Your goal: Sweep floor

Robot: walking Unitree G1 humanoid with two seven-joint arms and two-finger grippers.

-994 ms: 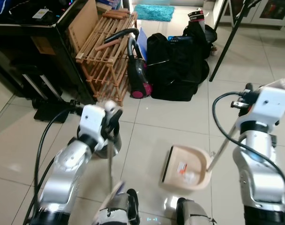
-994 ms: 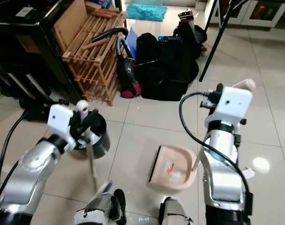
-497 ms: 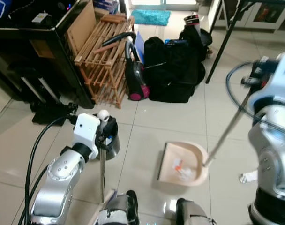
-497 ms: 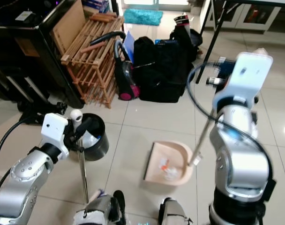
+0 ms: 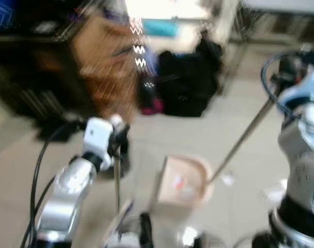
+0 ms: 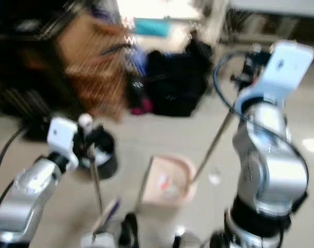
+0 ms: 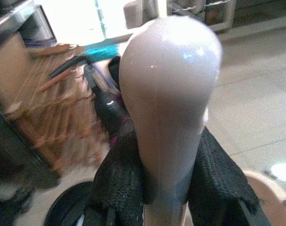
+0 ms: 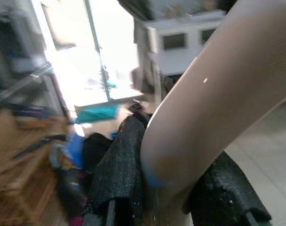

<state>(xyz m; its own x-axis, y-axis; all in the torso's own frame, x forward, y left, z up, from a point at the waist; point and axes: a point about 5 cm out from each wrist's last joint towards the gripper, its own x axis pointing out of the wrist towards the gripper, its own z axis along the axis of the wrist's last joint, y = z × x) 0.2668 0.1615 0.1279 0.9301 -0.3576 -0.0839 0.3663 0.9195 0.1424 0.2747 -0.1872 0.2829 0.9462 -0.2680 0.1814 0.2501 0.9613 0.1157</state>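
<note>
Both eye views are blurred by motion. My left gripper is shut on the top of a broom handle that stands almost upright, its head down by my feet. In the left wrist view the black fingers clamp the pale handle knob. My right gripper is raised at the right and shut on the long slanted handle of a beige dustpan lifted just off the tiles. Small bits of litter lie in the pan. In the right wrist view the fingers grip the handle's pale end.
A black bin stands just behind the left gripper. Farther back are a wooden rack, a vacuum cleaner and black bags. Dark furniture fills the left. White scraps lie on the tiles right of the pan.
The whole picture has shifted and blurred, so the camera is moving. Over the last second my right arm rose with the dustpan handle and the broom handle came more upright.
</note>
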